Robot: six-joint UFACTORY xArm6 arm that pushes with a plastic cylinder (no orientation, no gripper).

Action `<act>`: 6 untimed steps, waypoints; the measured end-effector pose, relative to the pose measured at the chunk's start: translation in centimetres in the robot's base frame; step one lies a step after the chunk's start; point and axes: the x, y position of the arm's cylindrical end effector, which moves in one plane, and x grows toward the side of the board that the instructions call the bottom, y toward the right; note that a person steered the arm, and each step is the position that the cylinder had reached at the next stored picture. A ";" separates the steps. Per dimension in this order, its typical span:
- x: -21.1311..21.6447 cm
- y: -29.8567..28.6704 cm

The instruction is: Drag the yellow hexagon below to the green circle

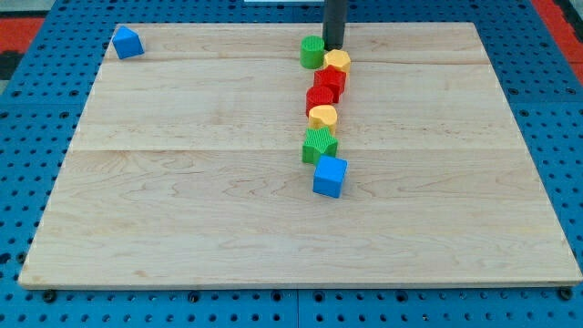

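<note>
The green circle (312,52) stands near the view's top, at the head of a column of blocks. The yellow hexagon (337,61) sits right beside it, to its lower right, touching or nearly touching it. My tip (333,47) rests just above the yellow hexagon and just right of the green circle, close to both. Whether it touches either block cannot be told.
Below the hexagon the column runs down the view: two red blocks (325,88), a second yellow block (322,116), a green star (319,144) and a blue cube (330,176). A blue triangle (127,42) lies at the board's top left corner.
</note>
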 end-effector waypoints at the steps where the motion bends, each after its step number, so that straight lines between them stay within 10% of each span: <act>1: -0.6 6.0; 6: 4.0 0.7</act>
